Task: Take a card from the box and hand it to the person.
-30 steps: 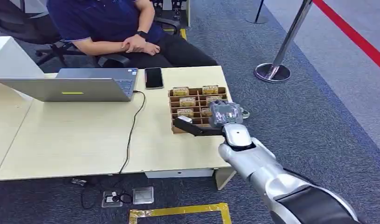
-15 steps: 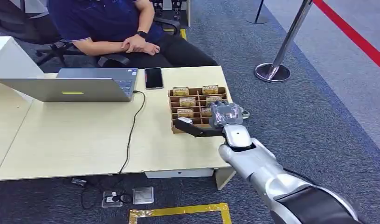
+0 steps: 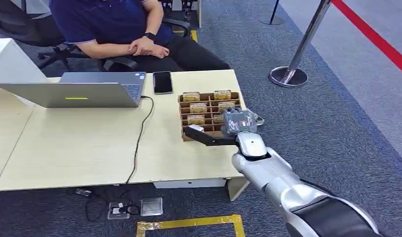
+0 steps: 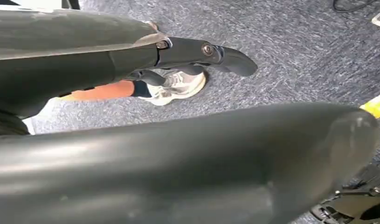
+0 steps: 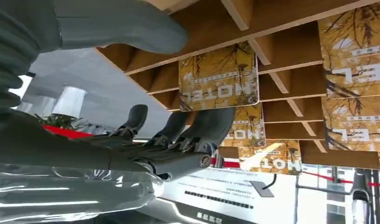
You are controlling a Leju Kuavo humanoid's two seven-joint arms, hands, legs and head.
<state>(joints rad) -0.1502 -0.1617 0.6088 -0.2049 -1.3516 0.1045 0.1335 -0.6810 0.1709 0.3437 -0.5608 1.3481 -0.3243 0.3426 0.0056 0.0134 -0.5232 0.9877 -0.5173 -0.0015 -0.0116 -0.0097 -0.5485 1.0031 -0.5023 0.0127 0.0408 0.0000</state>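
A wooden slotted box [image 3: 181, 117] stands at the table's right end with several yellow cards [image 3: 198, 107] upright in its slots. My right hand [image 3: 239, 122] hovers over the box's near right corner, its thumb stretched out to the left along the front edge. In the right wrist view the box [image 5: 290, 14] and a card [image 5: 219, 77] printed HOTEL lie between the thumb and the dark fingers [image 5: 197, 123], which are spread and hold nothing. The person [image 3: 115, 24] sits behind the table with hands folded. My left hand [image 4: 178, 158] hangs over the carpet, holding nothing.
On the table [image 3: 80, 148] are an open laptop [image 3: 75, 91], a black phone [image 3: 163, 82] and a cable [image 3: 139, 138] running off the front edge. A stanchion base [image 3: 288, 76] stands on the carpet to the right. A person's shoe [image 4: 178, 86] is near my left hand.
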